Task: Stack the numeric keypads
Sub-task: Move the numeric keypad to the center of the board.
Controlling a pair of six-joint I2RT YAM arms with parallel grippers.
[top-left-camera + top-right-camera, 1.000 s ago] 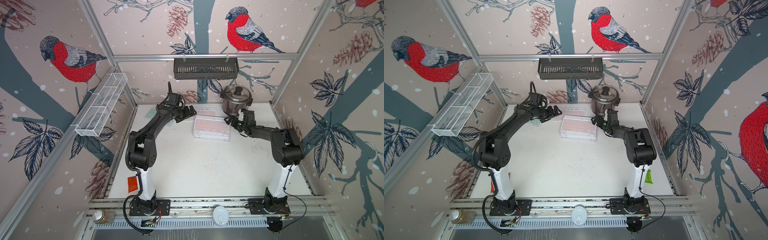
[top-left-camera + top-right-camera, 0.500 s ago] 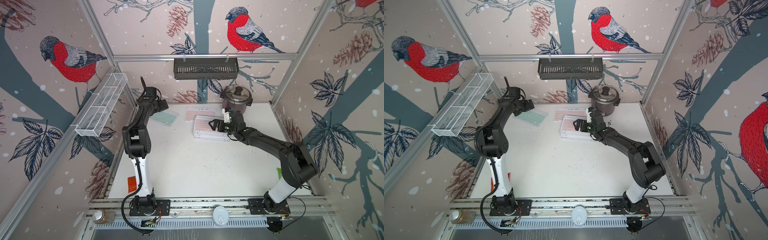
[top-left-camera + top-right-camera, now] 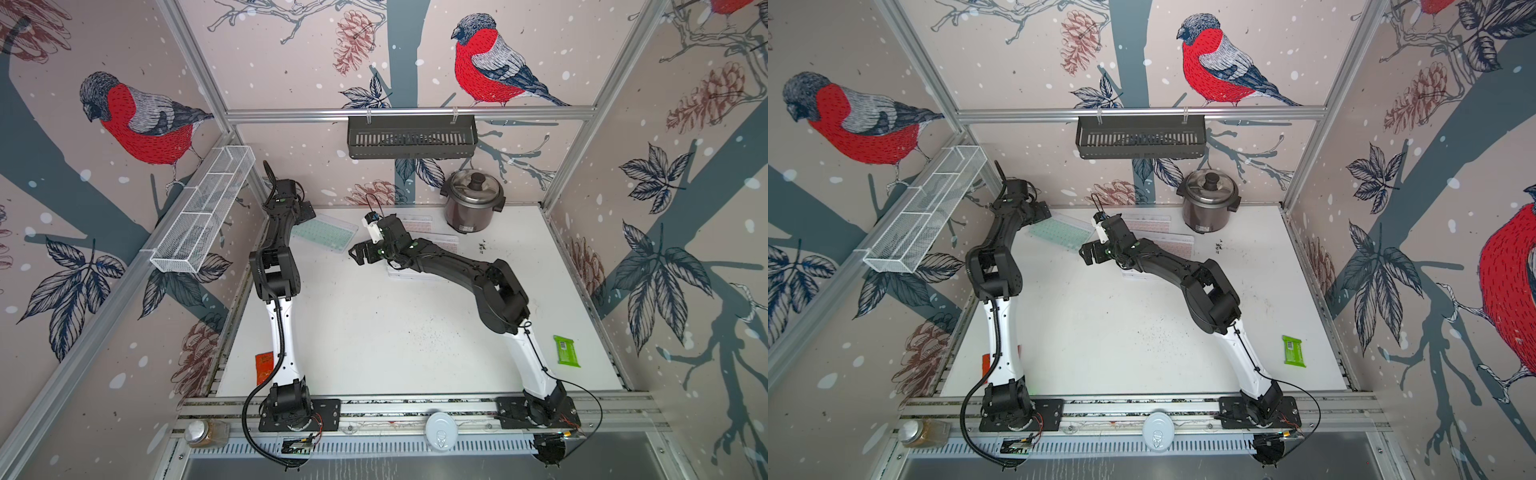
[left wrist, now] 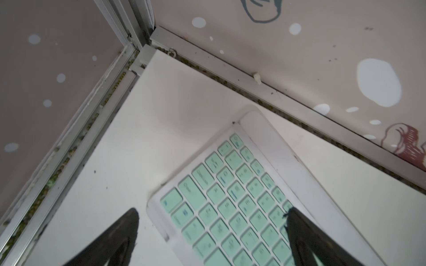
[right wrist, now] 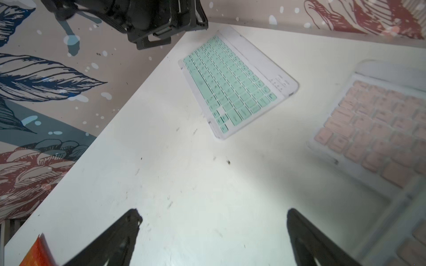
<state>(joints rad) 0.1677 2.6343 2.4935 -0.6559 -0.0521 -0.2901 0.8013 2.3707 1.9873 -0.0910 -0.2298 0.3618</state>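
Mint keypad (image 3: 325,232), counter (image 3: 374,332) 11 o'clock — left end effector (image 4: 212,210) over it, spread (empty). Right end effector (image 5: 213,210) spread, empty, by pink keypads (image 5: 373,129).

Both top views: high over front rail (image 3: 415,409), facing down and toward back wall (image 3: 316,166), far off. Whole table (image 3: 374,340) in frame. Pair near-identical, small sideways offset.

Left wrist view: close, low over far left table corner. Left gripper (image 4: 213,210) fingers intrude at frame edge. Mint keypad (image 4: 230,202) large, near.

Right wrist view: higher up, facing across table toward left wall (image 5: 46,76). Right gripper (image 5: 214,214) fingers at frame edge. Shares mint keypad and table corner with left wrist view, adds blurred pink keypad (image 5: 373,129).
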